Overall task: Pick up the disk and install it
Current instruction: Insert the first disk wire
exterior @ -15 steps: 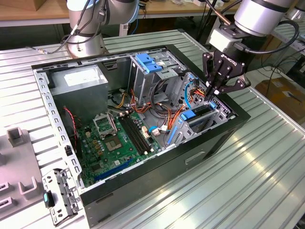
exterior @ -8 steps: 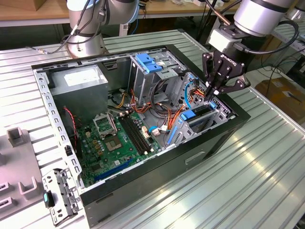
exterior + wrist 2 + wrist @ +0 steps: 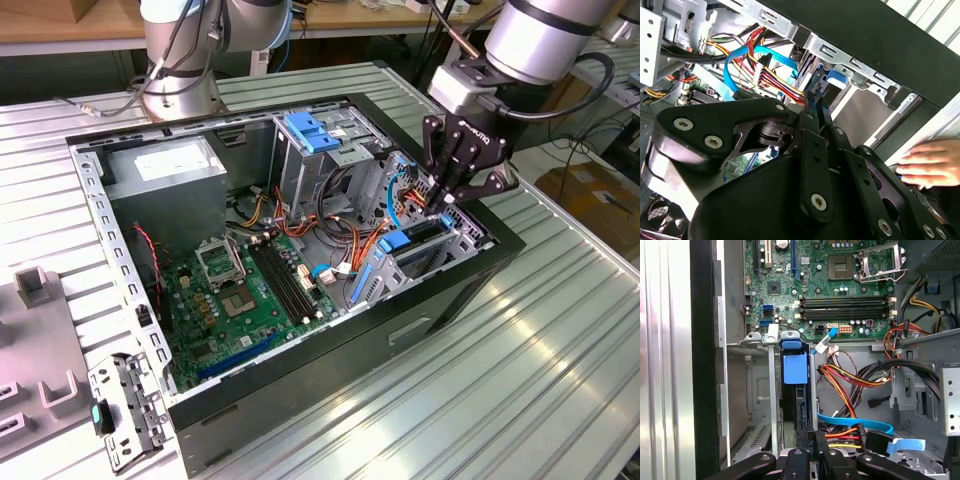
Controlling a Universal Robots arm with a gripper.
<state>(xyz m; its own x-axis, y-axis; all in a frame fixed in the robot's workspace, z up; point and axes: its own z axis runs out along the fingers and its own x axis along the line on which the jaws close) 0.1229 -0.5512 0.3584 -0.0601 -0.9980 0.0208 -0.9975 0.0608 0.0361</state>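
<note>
The disk stands on edge in the drive bay at the open computer case's end on the exterior view's right, its blue carrier showing around a dark body. My gripper hangs over that end of the bay, its black fingers close together on the disk's upper edge. In the first wrist view the disk runs edge-on between metal bay walls, with a blue tab at its far end and the gripper at its near end. In the second wrist view the gripper pinches the thin blue rail of the disk.
Orange, red and blue cables crowd the space beside the bay. A metal cage with a blue latch, a grey power supply and the motherboard fill the case. A person's hand rests by the case's outer wall.
</note>
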